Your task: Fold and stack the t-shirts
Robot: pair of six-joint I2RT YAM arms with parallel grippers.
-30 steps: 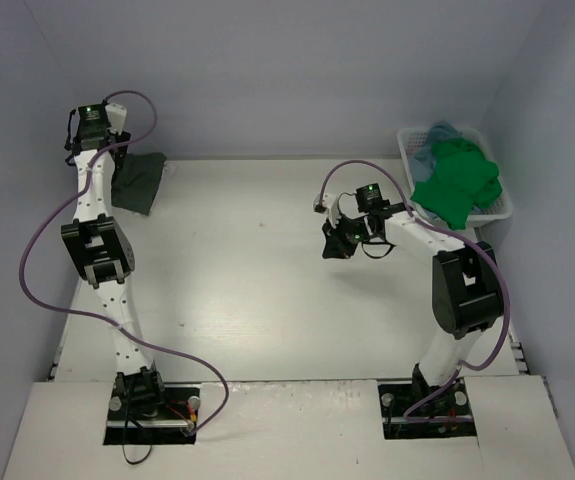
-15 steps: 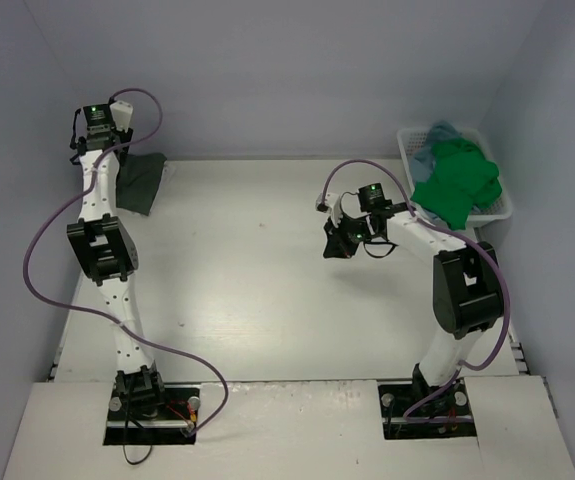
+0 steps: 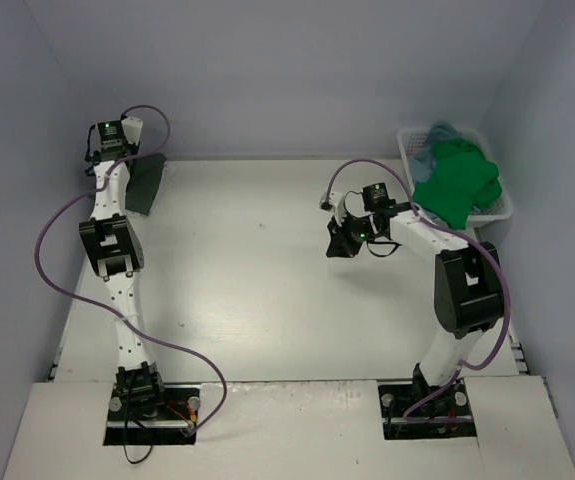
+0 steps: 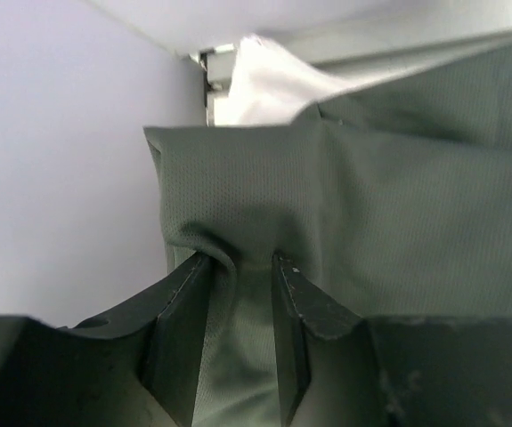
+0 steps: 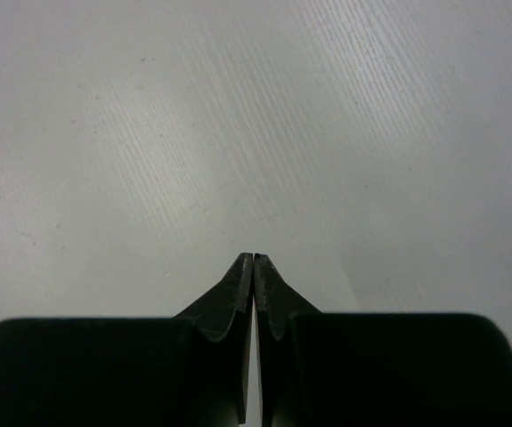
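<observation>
At the far left corner of the surface (image 3: 257, 270), close to the wall (image 4: 60, 178), the dark grey t-shirt (image 3: 145, 182) lies in a rumpled, partly doubled heap. In the left wrist view a piece of white cloth (image 4: 264, 80) shows just behind it, against the corner; whether that is a shirt cannot be told. The left gripper (image 4: 240, 267) reaches down onto the near edge of the grey shirt, and its jaws, still part open, are closing on a raised ridge of the fabric between the two fingers.

Well apart, at the far right edge, the green t-shirt (image 3: 457, 185) is heaped in a white lattice basket (image 3: 404, 150) and spills over its near rim. The teal-blue t-shirt (image 3: 437, 140) peeks out behind and beneath it.

Between the two places, the right gripper (image 5: 253, 260) hangs over bare surface, its jaws clenched tip to tip with nothing between them.
</observation>
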